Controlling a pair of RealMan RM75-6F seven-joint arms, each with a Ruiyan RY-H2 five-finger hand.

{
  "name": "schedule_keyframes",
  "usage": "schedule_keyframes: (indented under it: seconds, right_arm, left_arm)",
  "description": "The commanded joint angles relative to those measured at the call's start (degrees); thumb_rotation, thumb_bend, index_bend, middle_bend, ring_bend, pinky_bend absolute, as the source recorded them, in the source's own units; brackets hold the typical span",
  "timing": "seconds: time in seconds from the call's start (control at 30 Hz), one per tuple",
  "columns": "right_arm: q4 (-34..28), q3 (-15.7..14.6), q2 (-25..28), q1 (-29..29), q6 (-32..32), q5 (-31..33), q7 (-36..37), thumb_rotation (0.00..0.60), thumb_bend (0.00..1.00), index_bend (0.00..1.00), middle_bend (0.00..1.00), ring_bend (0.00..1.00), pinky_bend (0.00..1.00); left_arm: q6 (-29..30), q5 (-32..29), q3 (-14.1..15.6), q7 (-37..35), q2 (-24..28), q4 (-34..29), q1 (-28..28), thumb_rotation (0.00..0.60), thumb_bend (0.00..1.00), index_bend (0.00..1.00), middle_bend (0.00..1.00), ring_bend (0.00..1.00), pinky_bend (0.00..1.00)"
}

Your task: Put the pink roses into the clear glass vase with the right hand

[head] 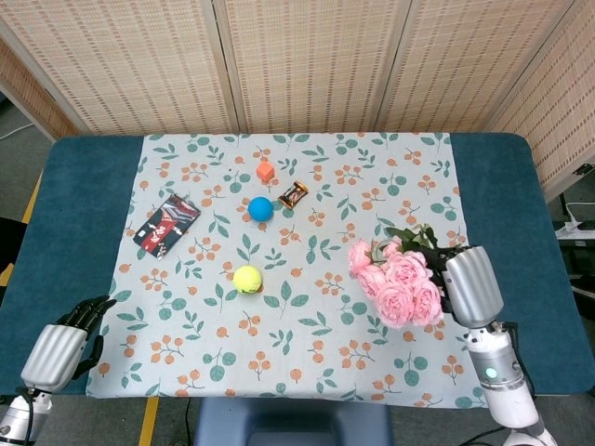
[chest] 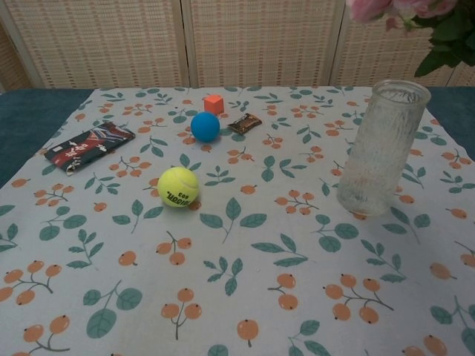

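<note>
My right hand (head: 469, 283) holds the bunch of pink roses (head: 398, 282) high above the table, blooms toward the left. In the head view the bunch hides the clear glass vase. The chest view shows the vase (chest: 383, 147) standing upright at the right of the cloth, and the pink roses (chest: 401, 9) with green leaves hang above it at the top edge. My left hand (head: 63, 344) rests low at the near left corner, fingers apart, holding nothing.
On the floral tablecloth (head: 297, 334) lie a yellow tennis ball (head: 246, 278), a blue ball (head: 260, 208), a small orange cube (head: 265, 171), a wrapped snack bar (head: 294, 194) and a dark packet (head: 166, 223). All sit left of the vase.
</note>
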Motion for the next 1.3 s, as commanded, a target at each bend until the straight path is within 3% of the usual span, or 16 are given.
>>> schedule_keyframes:
  seconds: [0.03,0.23,0.47,0.9,1.0,1.3]
  right_arm:
    - [1.6,0.9,-2.4,2.0,-1.2,-1.7,3.5,0.6,0.55,0.96,1.0,0.88,1.0]
    - [1.0,2.2,-2.2,4.9,-4.5,-1.4,13.8,0.6,0.58,0.96,1.0,0.88,1.0]
    - [2.8,3.6,-1.3,6.5,-6.0,-0.6,20.8,0.6,0.6,0.96,1.0,0.88,1.0]
    - [6.0,3.1,-0.1,5.2,-7.0,4.5,25.4,0.6,0.6,0.96,1.0,0.88,1.0]
    - [9.1,2.7,0.0,6.0,-10.4,6.6,30.3,0.6,0.6,0.96,1.0,0.88,1.0]
    - [10.1,0.9,0.9,5.7,-11.2,4.4,33.9,0.6,0.6,0.96,1.0,0.88,1.0]
  left_arm:
    - [-0.1,0.1,0.1,0.0,0.0,0.0,0.0,0.6,0.64,0.13,0.13,0.16,0.42]
    - [0.0,0.3,0.1,0.2,0.0,-0.1,0.0,0.6,0.64,0.13,0.13,0.16,0.42]
    - [-0.2,0.3,0.1,0.4,0.0,-0.1,-0.1,0.6,0.64,0.13,0.14,0.16,0.42]
    - [-0.2,0.2,0.1,0.4,-0.1,-0.1,-0.1,0.6,0.64,0.13,0.14,0.16,0.42]
    - [-0.4,0.3,0.2,0.7,-0.2,-0.1,-0.1,0.6,0.64,0.13,0.14,0.16,0.42]
    - [-0.3,0.3,0.2,0.6,-0.2,-0.1,-0.1,0.6,0.64,0.13,0.14,0.16,0.42]
